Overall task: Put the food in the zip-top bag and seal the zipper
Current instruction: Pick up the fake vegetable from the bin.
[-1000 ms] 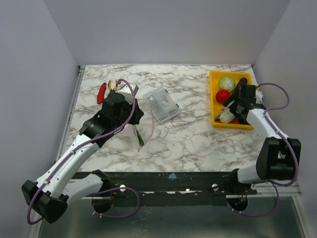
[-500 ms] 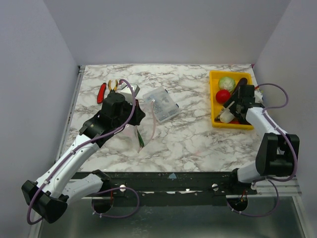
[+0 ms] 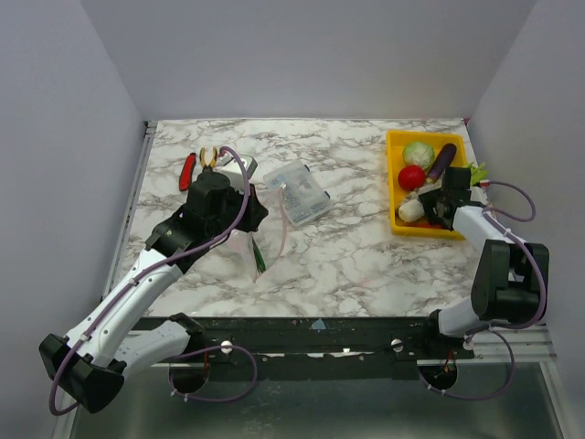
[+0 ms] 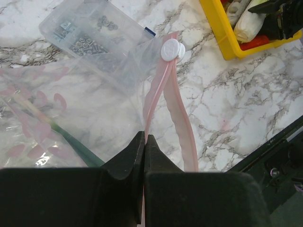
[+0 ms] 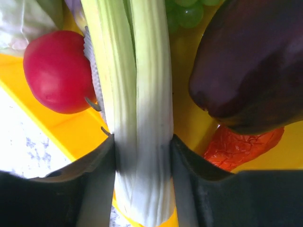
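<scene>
The clear zip-top bag (image 3: pixel 259 249) lies left of centre with a long green pod (image 4: pixel 71 142) inside. My left gripper (image 4: pixel 144 142) is shut on the pink zipper (image 4: pixel 156 90), and the strip's two sides come together at the white slider (image 4: pixel 171 49). It also shows in the top view (image 3: pixel 236 222). My right gripper (image 5: pixel 142 151) is in the yellow tray (image 3: pixel 394 187), shut on a pale green and white stalk (image 5: pixel 142 94). It shows in the top view too (image 3: pixel 437 203). Also in the tray are the cabbage ball (image 3: pixel 419 152), red fruit (image 5: pixel 57 71), maroon piece (image 5: pixel 251 61) and grapes (image 5: pixel 187 12).
A rigid clear box (image 3: pixel 297 194) of small metal parts stands just behind the bag. Red- and yellow-handled pliers (image 3: pixel 188 168) lie at the back left. An orange-red piece (image 5: pixel 241 144) sits in the tray under the maroon piece.
My right gripper has shifted lower in the tray, uncovering the maroon piece, and now grips the pale stalk. The left gripper and bag have not moved.
</scene>
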